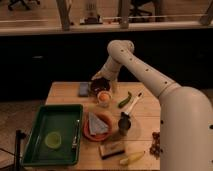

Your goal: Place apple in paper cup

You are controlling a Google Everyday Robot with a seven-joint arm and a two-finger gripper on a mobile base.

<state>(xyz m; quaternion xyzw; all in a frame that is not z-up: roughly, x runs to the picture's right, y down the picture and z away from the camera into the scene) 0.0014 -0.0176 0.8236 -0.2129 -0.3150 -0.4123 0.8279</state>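
The orange-red apple (103,94) sits at the mouth of the small off-white paper cup (103,103), which stands upright on the wooden table (65,95) at its far middle. My gripper (99,85) is dark and hangs just above and slightly behind the apple, at the end of the white arm (145,75) that reaches in from the right. I cannot see whether it touches the apple.
A green tray (35,145) with a green slice lies front left. An orange plate (87,132) holding grey cloth, a metal cup (124,121), a green pepper (124,100), a white-handled tool (134,104), dark grapes (156,145), a banana (131,158) and a grey block (83,89) surround the cup.
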